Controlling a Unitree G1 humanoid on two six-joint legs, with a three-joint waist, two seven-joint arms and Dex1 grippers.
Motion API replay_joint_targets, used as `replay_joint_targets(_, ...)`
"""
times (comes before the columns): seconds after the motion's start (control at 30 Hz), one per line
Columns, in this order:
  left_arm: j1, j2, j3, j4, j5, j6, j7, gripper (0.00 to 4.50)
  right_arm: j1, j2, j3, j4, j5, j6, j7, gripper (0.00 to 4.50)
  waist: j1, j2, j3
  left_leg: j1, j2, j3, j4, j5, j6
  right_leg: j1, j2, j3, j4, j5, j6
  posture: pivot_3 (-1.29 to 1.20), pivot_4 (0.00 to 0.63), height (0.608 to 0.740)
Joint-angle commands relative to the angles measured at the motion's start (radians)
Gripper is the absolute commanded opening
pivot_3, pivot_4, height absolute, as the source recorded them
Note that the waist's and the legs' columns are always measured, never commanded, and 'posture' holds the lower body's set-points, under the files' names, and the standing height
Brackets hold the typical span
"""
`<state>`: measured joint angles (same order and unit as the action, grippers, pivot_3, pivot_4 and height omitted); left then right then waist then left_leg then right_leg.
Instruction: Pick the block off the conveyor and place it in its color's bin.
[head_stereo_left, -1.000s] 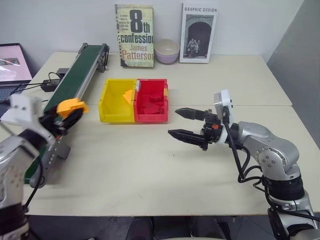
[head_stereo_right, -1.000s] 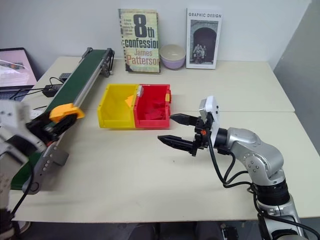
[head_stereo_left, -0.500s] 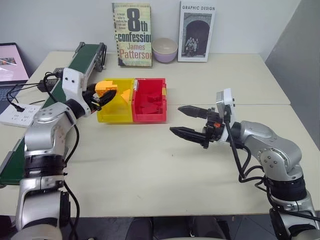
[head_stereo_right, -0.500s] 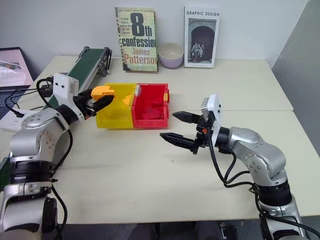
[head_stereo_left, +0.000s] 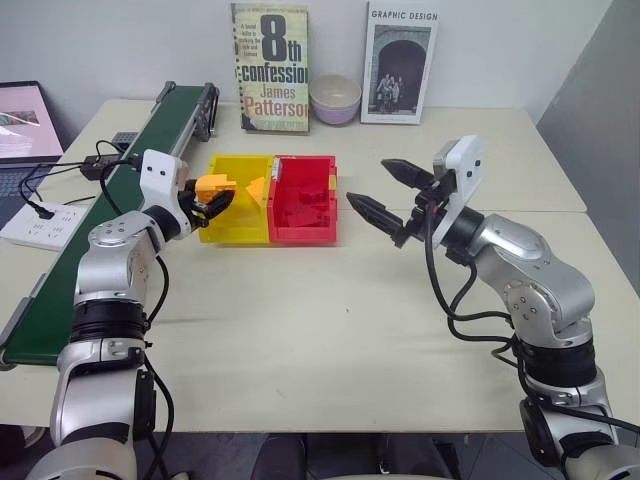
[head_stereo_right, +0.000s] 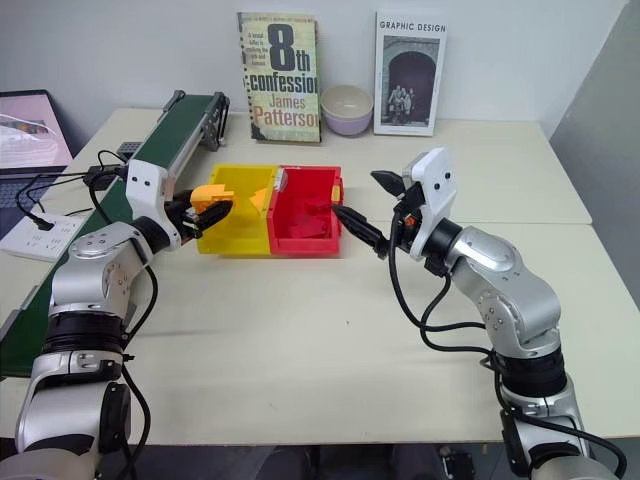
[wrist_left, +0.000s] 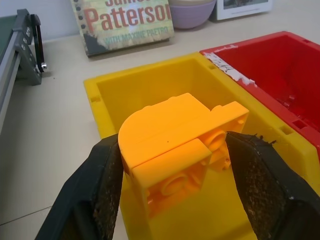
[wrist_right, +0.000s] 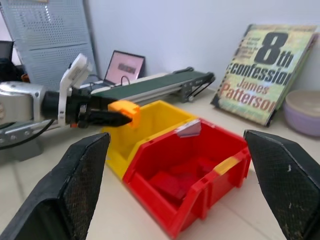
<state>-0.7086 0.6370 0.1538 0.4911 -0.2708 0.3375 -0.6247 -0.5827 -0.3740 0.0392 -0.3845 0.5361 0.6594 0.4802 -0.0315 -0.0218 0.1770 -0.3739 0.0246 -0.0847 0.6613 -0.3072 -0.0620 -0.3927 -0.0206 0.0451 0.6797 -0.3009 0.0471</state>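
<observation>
Block (wrist_left: 175, 140): yellow-orange plastic, one rounded end, hollow round sockets on facing side.
Location: above the near rim of the yellow bin (head_stereo_left: 232, 232).
Left claw (head_stereo_left: 215, 196): pinching the block.
Right claw (head_stereo_left: 385, 190): spread, empty.

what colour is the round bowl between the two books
Pale lilac outside, cream inside: the round bowl, clearest in the left eye view.

A pale beige table (head_stereo_left: 300, 330) stands against a plain white wall (head_stereo_left: 120, 40). Two books (head_stereo_left: 270, 68) and a lilac bowl (head_stereo_left: 334, 99) sit at its back edge, a laptop (head_stereo_left: 22, 125) at the left.
</observation>
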Motion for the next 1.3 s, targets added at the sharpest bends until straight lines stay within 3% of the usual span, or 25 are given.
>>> replay_joint_targets(0.03,-0.039,-0.008,-0.003,0.021,0.022,-0.039,-0.004,2.84,-0.017,-0.008,-0.011,-0.03,0.026,-0.012,0.043,4.5,0.0,0.0,0.0,-0.002,0.0,0.0,0.0,0.0,0.0,-0.002,0.0,0.0,0.0,0.0,0.0,0.0,0.15,0.74)
replay_joint_targets(0.33,-0.076,-0.036,-0.004,0.063,0.039,-0.061,-0.003,2.84,0.008,-0.024,-0.01,-0.082,0.123,0.055,0.115,4.5,-0.002,0.0,0.0,-0.01,0.0,0.001,0.001,0.001,-0.001,-0.012,0.0,-0.001,0.003,0.0,0.0,0.0,0.15,0.74)
replay_joint_targets(0.4,-0.08,-0.039,0.002,0.066,0.033,-0.061,-0.008,3.53,0.009,-0.027,-0.01,-0.077,0.12,0.051,0.113,4.5,-0.001,0.0,0.0,-0.01,0.0,0.001,0.002,0.001,-0.001,-0.012,0.0,-0.001,0.003,0.0,0.0,0.0,0.15,0.74)
replay_joint_targets(0.6,-0.082,-0.031,0.015,0.057,0.024,-0.051,-0.014,4.48,0.016,-0.03,-0.011,-0.066,0.115,0.042,0.114,4.5,-0.002,0.0,0.0,-0.01,0.0,0.001,0.002,0.001,-0.001,-0.012,0.0,-0.001,0.003,0.0,0.0,0.0,0.15,0.74)
replay_joint_targets(0.9,-0.016,0.014,0.063,-0.074,-0.024,0.034,-0.04,4.48,0.03,-0.044,-0.011,-0.04,0.096,0.021,0.13,4.5,-0.004,0.0,0.0,-0.01,0.0,0.001,0.002,0.001,-0.002,-0.012,0.0,-0.001,0.003,0.0,0.0,0.0,0.15,0.74)
replay_joint_targets(1.3,0.348,0.014,0.235,-0.608,-0.103,0.263,0.128,4.48,0.169,-0.05,-0.047,-0.034,-0.057,-0.052,-0.003,4.5,-0.002,0.0,-0.001,-0.01,0.001,0.002,0.002,0.001,-0.002,-0.012,-0.001,0.0,0.004,0.0,0.0,0.0,0.15,0.74)
